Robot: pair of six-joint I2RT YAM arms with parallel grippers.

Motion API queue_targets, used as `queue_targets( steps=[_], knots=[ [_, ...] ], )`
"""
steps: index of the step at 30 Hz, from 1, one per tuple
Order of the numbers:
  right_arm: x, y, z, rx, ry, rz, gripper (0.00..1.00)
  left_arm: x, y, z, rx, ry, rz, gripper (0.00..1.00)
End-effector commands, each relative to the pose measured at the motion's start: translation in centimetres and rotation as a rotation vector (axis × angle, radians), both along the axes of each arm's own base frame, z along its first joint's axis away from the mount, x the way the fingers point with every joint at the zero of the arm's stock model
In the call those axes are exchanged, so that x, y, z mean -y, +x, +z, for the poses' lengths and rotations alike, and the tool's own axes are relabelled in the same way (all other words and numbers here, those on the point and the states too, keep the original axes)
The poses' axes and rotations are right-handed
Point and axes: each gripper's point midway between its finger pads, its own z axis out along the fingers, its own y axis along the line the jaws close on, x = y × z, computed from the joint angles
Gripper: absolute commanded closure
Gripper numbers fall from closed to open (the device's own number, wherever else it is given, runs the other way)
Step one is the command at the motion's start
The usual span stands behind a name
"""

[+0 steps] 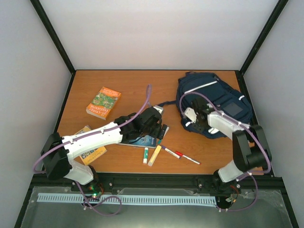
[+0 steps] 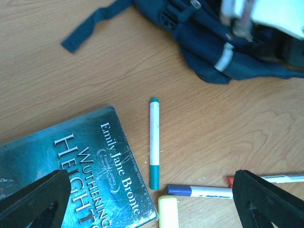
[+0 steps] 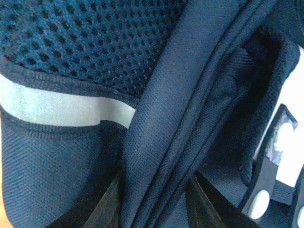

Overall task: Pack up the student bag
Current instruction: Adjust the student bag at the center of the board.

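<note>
The student bag [image 1: 216,102] lies on the far right part of the table [image 1: 118,80], with one dark strap [image 2: 90,26] trailing flat toward the table centre. The right gripper [image 3: 154,204] is at the bag's near left edge; its jaws are set narrow, with a fold of navy fabric filling the gap between the fingers [image 3: 107,206]. A grey reflective stripe [image 3: 61,107] and mesh panel are directly ahead of it. The left gripper [image 2: 152,202] is positioned above the table centre, jaws wide apart and holding nothing. Below it lies a dark book [image 2: 80,175] titled "Wuthering Heights". Just beside the book's right edge lies a green-capped marker [image 2: 154,142]. Near that marker's lower end are a yellow highlighter [image 2: 168,209], a blue marker [image 2: 199,191] and a red marker [image 2: 266,179]. A green-and-orange book [image 1: 103,102] lies well apart at the far left.
</note>
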Motion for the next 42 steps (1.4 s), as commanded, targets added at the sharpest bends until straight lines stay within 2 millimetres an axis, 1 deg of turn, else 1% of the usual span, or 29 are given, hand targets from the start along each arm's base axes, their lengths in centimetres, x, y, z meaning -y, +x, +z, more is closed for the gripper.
queue_targets(
  steps=[1, 2, 3, 4, 6, 7, 9, 11, 12, 13, 14, 15, 16, 17, 19, 20, 21, 23, 24, 25, 26, 29, 31, 32, 36, 39, 42],
  knots=[
    [2.1, -7.6, -3.3, -0.188, -0.097, 0.237, 0.63, 0.1, 0.9, 0.1, 0.015, -0.023, 0.037, 0.04],
    [2.4, -8.8, -3.4, -0.209, -0.095, 0.285, 0.64, 0.3, 0.9, 0.0, 0.010, -0.028, 0.033, 0.04],
    [2.3, -10.5, -3.2, -0.230, -0.066, 0.347, 0.64, 0.5, 0.9, -0.1, 0.006, -0.033, 0.031, 0.04],
    [2.4, -11.7, -3.0, -0.235, -0.057, 0.401, 0.63, 0.7, 0.9, -0.3, 0.002, -0.033, 0.027, 0.04],
    [3.3, -12.6, -2.6, -0.194, -0.085, 0.467, 0.63, 1.0, 1.0, -0.6, -0.006, -0.034, 0.021, 0.04],
    [4.0, -12.4, -2.3, -0.158, -0.114, 0.482, 0.63, 1.2, 1.0, -0.7, -0.009, -0.035, 0.014, 0.04],
    [6.1, -11.4, -1.3, -0.111, -0.143, 0.451, 0.64, 1.7, 1.4, -0.7, -0.019, -0.045, 0.000, 0.04],
    [7.9, -10.3, 0.2, -0.089, -0.120, 0.417, 0.63, 2.1, 2.0, -0.7, -0.039, -0.061, -0.009, 0.04],
    [8.6, -9.9, 1.0, -0.084, -0.093, 0.393, 0.60, 2.3, 2.3, -0.7, -0.053, -0.073, -0.013, 0.04],
    [9.0, -9.9, 2.0, -0.087, -0.059, 0.398, 0.53, 2.4, 2.8, -0.6, -0.065, -0.087, -0.015, 0.04],
    [8.9, -10.5, 3.1, -0.103, -0.008, 0.404, 0.48, 2.5, 3.3, -0.2, -0.073, -0.106, -0.014, 0.04],
    [8.3, -10.8, 4.5, -0.098, 0.057, 0.403, 0.45, 2.9, 4.1, 0.5, -0.066, -0.139, -0.014, 0.04],
    [7.8, -10.5, 6.6, -0.064, 0.106, 0.401, 0.42, 3.2, 4.8, 1.0, -0.070, -0.165, -0.016, 0.04],
    [6.8, -10.9, 7.9, -0.056, 0.165, 0.405, 0.38, 3.4, 5.4, 1.3, -0.076, -0.182, -0.015, 0.04],
    [5.2, -11.7, 9.8, -0.026, 0.259, 0.402, 0.33, 4.2, 6.6, 2.2, -0.091, -0.220, -0.026, 0.04],
    [4.5, -11.8, 10.4, -0.013, 0.308, 0.372, 0.31, 4.5, 7.2, 2.5, -0.097, -0.234, -0.029, 0.04],
    [4.5, -11.6, 10.6, 0.005, 0.324, 0.330, 0.30, 5.0, 7.9, 2.7, -0.103, -0.248, -0.034, 0.04],
    [5.5, -10.4, 10.2, 0.021, 0.323, 0.181, 0.29, 5.8, 9.2, 3.0, -0.119, -0.270, -0.039, 0.04],
    [6.4, -10.0, 9.5, 0.006, 0.314, 0.101, 0.29, 6.2, 10.0, 2.8, -0.130, -0.279, -0.035, 0.04],
    [7.1, -9.7, 9.0, -0.015, 0.316, 0.022, 0.30, 6.7, 11.0, 2.4, -0.141, -0.284, -0.028, 0.05],
    [7.8, -9.7, 8.7, -0.035, 0.337, -0.046, 0.30, 6.6, 11.6, 1.9, -0.168, -0.273, -0.010, 0.05],
    [9.7, -9.5, 8.7, -0.030, 0.403, -0.217, 0.28, 7.1, 13.8, 1.3, -0.194, -0.291, 0.023, 0.06],
    [11.2, -10.0, 8.2, -0.031, 0.376, -0.283, 0.24, 7.5, 15.2, 0.8, -0.203, -0.303, 0.039, 0.07],
    [11.9, -10.5, 7.9, -0.037, 0.355, -0.307, 0.22, 7.8, 15.8, 0.2, -0.213, -0.303, 0.043, 0.08],
    [13.9, -12.6, 6.3, -0.076, 0.265, -0.362, 0.20, 9.2, 18.4, -1.8, -0.233, -0.308, 0.057, 0.14],
    [14.7, -14.1, 4.9, -0.111, 0.193, -0.371, 0.20, 10.2, 19.5, -4.8, -0.267, -0.284, 0.063, 0.17],
    [15.7, -14.8, 3.3, -0.135, 0.127, -0.384, 0.21, 11.3, 19.8, -7.4, -0.321, -0.288, 0.046, 0.19]
  ],
)
